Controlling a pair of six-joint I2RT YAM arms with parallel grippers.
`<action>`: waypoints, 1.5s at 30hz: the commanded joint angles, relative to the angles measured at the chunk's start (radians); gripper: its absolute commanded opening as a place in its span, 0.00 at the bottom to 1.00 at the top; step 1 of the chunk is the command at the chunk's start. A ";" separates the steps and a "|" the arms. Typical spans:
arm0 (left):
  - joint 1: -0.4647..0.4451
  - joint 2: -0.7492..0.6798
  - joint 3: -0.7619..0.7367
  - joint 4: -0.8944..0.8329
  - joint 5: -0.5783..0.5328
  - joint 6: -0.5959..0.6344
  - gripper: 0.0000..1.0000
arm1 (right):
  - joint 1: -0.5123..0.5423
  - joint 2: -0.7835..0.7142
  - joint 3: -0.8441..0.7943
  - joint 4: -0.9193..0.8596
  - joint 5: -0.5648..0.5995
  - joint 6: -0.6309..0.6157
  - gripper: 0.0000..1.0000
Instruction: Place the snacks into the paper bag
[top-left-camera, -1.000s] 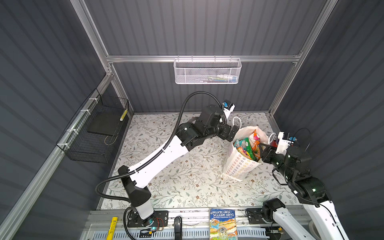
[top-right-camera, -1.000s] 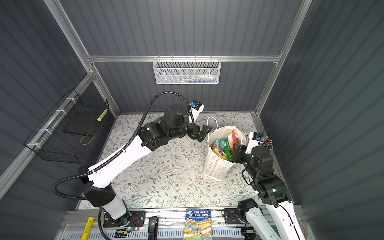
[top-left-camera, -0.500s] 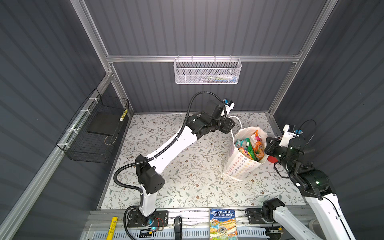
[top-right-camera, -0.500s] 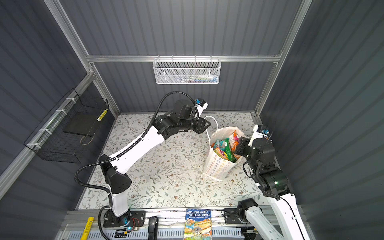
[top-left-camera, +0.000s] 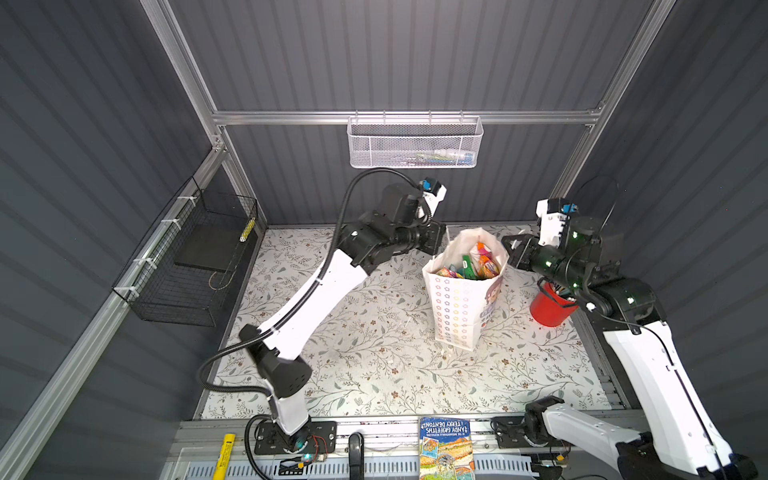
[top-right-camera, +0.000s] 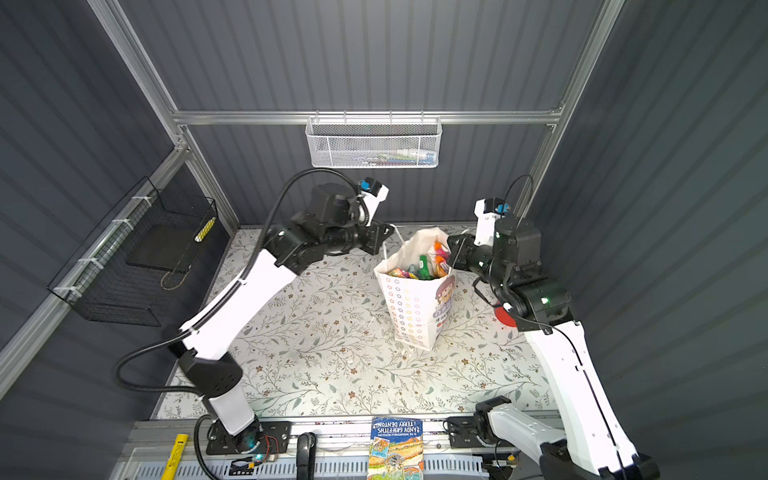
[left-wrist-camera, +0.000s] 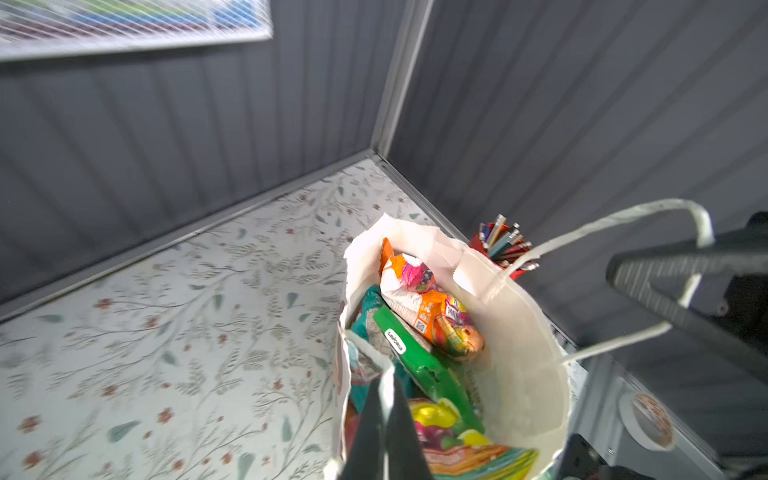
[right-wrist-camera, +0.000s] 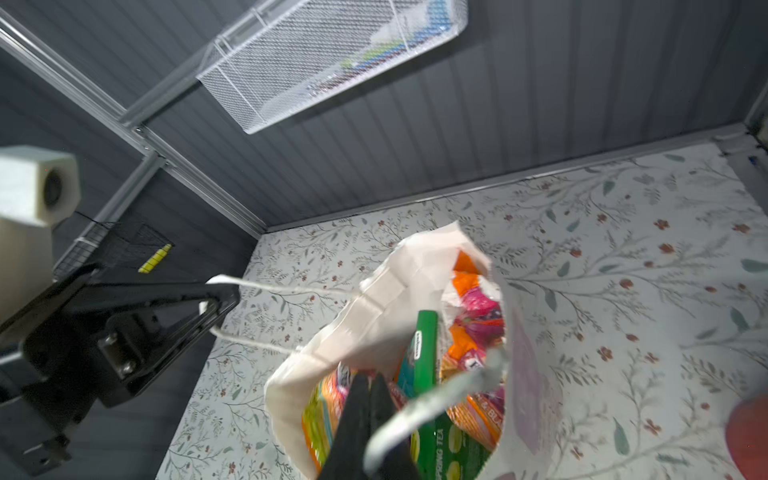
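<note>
My left gripper (top-left-camera: 440, 239) (right-wrist-camera: 224, 299) is pinched together on the left cord handle (right-wrist-camera: 282, 286) of the paper bag (top-left-camera: 457, 307), and the cord runs taut from my fingertips to the bag's rim. My right gripper (top-left-camera: 509, 245) (left-wrist-camera: 619, 270) is likewise closed tight, clamped on the right cord handle (left-wrist-camera: 669, 203), whose loop passes through the tips and back down to the same side of the rim. In my own wrist views each pair of fingers shows as a narrow dark wedge with no gap, the left one (left-wrist-camera: 384, 374) and the right one (right-wrist-camera: 368, 380) both poised over the bag's mouth. Between the two grips the bag stands upright with its mouth pulled wide, toward the back right of the floral counter (top-left-camera: 374, 353). The snacks (top-left-camera: 478, 264) (top-right-camera: 428, 266) are inside it, packed on end: an orange-pink packet (left-wrist-camera: 428, 307) against the far wall, a green packet (left-wrist-camera: 415, 357) leaning beside it, and yellow-green and purple ones lower down. No packet lies loose on the counter in either top view. Just beyond the bag, under my right arm, sits the red pencil cup (top-left-camera: 548, 311). An illustrated book (top-left-camera: 444, 449) lies on the front rail, a white mesh basket (top-left-camera: 415, 143) hangs on the back wall, and a black wire basket (top-left-camera: 187, 266) hangs on the left wall.
</note>
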 joint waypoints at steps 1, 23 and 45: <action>0.000 -0.135 -0.010 0.097 -0.197 0.070 0.00 | 0.008 0.084 0.128 0.146 -0.143 0.040 0.00; 0.084 -0.375 -0.525 0.243 -0.290 -0.069 0.00 | 0.118 0.137 -0.231 0.385 -0.195 0.075 0.00; 0.102 -0.406 -0.715 0.367 -0.362 -0.083 0.00 | 0.132 0.169 -0.244 0.399 -0.218 0.062 0.00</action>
